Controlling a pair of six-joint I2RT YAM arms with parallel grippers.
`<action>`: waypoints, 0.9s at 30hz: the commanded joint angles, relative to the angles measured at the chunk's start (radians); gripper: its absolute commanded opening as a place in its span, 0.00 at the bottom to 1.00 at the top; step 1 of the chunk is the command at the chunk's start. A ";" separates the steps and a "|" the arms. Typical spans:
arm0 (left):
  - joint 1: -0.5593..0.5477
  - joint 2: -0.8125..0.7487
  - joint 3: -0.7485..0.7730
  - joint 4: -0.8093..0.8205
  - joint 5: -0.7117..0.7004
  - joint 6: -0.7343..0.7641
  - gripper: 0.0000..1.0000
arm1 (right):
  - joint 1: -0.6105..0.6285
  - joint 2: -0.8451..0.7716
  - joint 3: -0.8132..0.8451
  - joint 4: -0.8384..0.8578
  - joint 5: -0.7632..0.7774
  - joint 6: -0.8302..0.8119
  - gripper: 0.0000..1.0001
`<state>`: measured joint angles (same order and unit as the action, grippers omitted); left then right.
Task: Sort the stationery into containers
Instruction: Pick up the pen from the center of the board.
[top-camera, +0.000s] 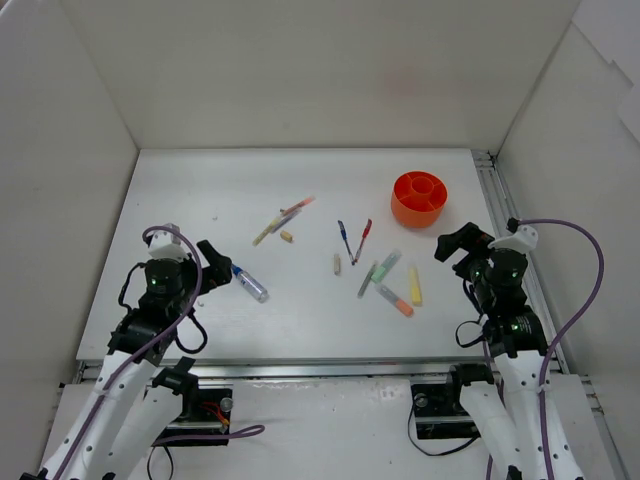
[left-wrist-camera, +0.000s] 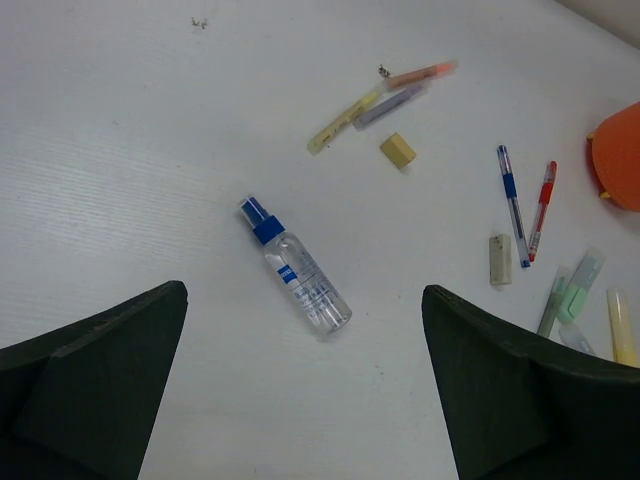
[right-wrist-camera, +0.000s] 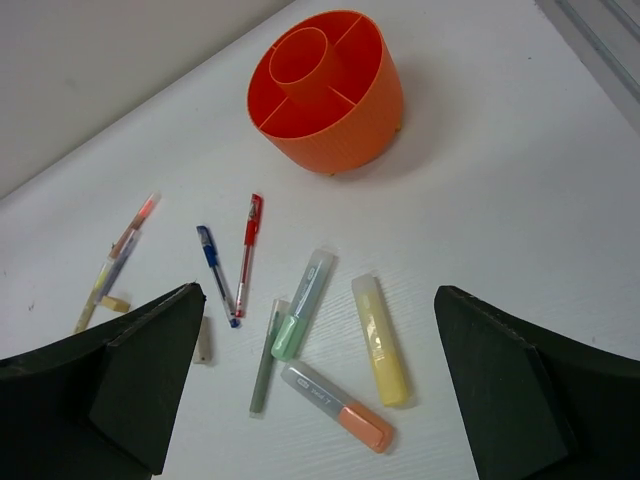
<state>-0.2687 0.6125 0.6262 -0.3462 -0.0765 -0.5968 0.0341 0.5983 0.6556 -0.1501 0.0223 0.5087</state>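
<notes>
The round orange pot (top-camera: 419, 198) with inner dividers stands at the back right and shows empty in the right wrist view (right-wrist-camera: 326, 90). Blue pen (top-camera: 344, 240) and red pen (top-camera: 362, 240) lie mid-table. Green (right-wrist-camera: 301, 305), yellow (right-wrist-camera: 380, 339) and orange (right-wrist-camera: 336, 406) highlighters lie before my right gripper (right-wrist-camera: 315, 385), which is open and empty above them. A blue-capped clear tube (left-wrist-camera: 294, 267) lies just ahead of my left gripper (left-wrist-camera: 305, 385), open and empty. Slim markers (top-camera: 283, 219) and beige stubs (top-camera: 287, 237) (top-camera: 337, 264) lie further back.
White walls enclose the table on the left, back and right. A metal rail (top-camera: 497, 200) runs along the right edge beside the pot. The table's front edge (top-camera: 300, 365) lies just ahead of both arm bases.
</notes>
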 joint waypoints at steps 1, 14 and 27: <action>0.005 -0.003 0.064 0.079 0.007 -0.011 0.99 | -0.002 -0.002 0.049 0.031 0.025 0.008 0.98; 0.005 0.039 0.043 0.116 0.055 0.000 0.99 | -0.002 0.234 0.133 -0.147 -0.102 -0.044 0.98; 0.005 0.067 0.035 0.142 0.063 0.011 1.00 | 0.070 0.527 0.070 -0.348 0.050 0.021 0.98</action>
<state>-0.2687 0.6632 0.6266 -0.2768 -0.0223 -0.5968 0.0769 1.0752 0.7414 -0.4622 0.0204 0.5049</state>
